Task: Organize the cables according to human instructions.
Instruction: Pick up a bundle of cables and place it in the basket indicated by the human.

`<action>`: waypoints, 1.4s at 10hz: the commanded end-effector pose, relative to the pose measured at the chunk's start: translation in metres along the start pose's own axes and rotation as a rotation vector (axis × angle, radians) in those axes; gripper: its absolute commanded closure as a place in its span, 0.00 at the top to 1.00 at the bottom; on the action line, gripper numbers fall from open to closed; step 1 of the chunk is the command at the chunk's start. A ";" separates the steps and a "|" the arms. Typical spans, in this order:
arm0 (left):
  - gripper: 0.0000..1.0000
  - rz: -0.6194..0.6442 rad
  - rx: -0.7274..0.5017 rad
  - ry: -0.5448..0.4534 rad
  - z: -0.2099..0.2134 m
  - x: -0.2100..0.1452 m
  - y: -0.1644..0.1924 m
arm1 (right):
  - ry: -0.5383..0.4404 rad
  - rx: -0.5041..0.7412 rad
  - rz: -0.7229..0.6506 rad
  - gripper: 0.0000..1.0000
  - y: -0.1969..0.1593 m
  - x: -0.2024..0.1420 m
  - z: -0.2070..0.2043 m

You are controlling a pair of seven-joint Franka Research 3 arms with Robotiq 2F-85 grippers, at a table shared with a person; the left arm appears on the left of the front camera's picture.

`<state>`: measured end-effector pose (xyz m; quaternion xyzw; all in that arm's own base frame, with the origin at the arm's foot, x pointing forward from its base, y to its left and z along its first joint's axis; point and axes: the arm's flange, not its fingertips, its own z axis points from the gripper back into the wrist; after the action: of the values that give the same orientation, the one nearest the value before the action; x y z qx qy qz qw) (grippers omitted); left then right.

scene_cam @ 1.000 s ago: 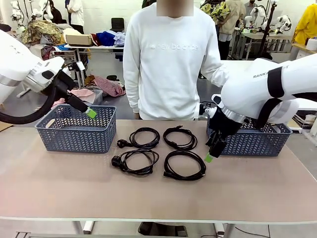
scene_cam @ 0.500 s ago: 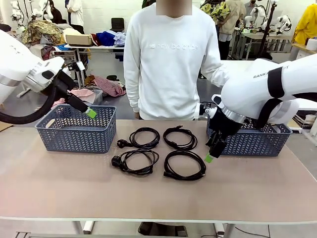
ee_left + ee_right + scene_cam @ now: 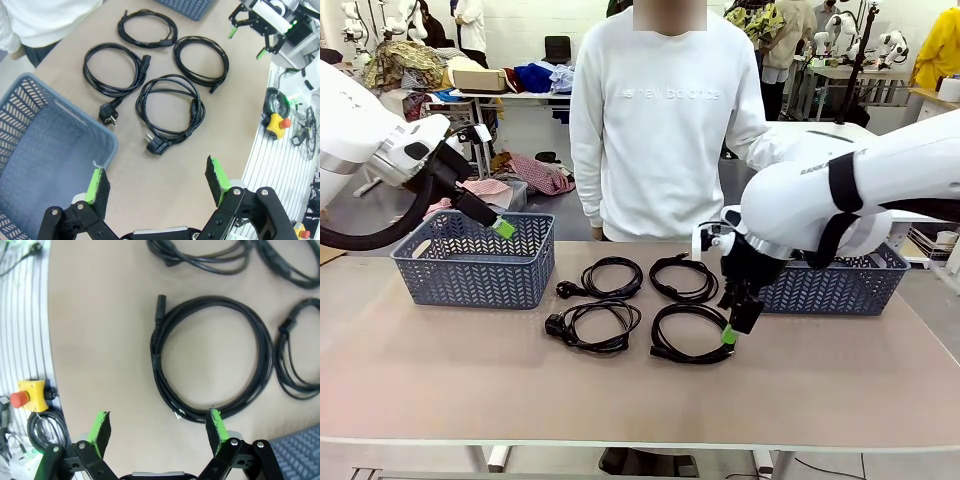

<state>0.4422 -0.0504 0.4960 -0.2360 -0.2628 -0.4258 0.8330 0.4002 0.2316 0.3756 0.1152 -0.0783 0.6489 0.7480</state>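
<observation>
Four coiled black cables lie mid-table in two rows: back left [image 3: 605, 277], back right [image 3: 683, 278], front left [image 3: 592, 325], front right [image 3: 690, 333]. My right gripper [image 3: 730, 333] hangs open just over the right rim of the front right coil; in the right wrist view that coil [image 3: 156, 365] lies right ahead of the open gripper [image 3: 158, 417]. My left gripper [image 3: 503, 228] stays open and empty above the left basket's near right corner. The left wrist view looks past its open gripper [image 3: 156, 172] at the plugged cables [image 3: 170, 107].
A grey-blue basket [image 3: 470, 275] stands at the left and another [image 3: 830, 285] at the right behind my right arm. A person in a white sweater [image 3: 660, 120] stands at the far edge. A yellow stop button [image 3: 30, 392] sits off the table's side.
My right arm has swung left and down, from the right basket's front to the front right cable. The left arm and the cables have not moved.
</observation>
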 end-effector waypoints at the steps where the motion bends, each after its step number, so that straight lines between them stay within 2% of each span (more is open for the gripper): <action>1: 1.00 -0.006 -0.017 -0.023 0.000 -0.001 0.000 | 0.066 0.026 0.105 1.00 -0.007 0.013 -0.011; 4: 1.00 -0.006 -0.017 -0.023 0.000 -0.001 0.000 | 0.113 0.013 0.169 1.00 -0.004 0.026 -0.036; 10: 1.00 -0.006 -0.017 -0.023 0.000 -0.001 0.000 | 0.210 -0.040 0.125 1.00 -0.003 0.031 -0.072; 14: 1.00 -0.006 -0.017 -0.023 0.000 -0.001 0.000 | 0.236 -0.040 0.106 1.00 -0.003 0.034 -0.088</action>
<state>0.4422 -0.0503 0.4960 -0.2359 -0.2628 -0.4256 0.8331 0.4013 0.2803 0.3012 0.0354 -0.0093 0.7035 0.7098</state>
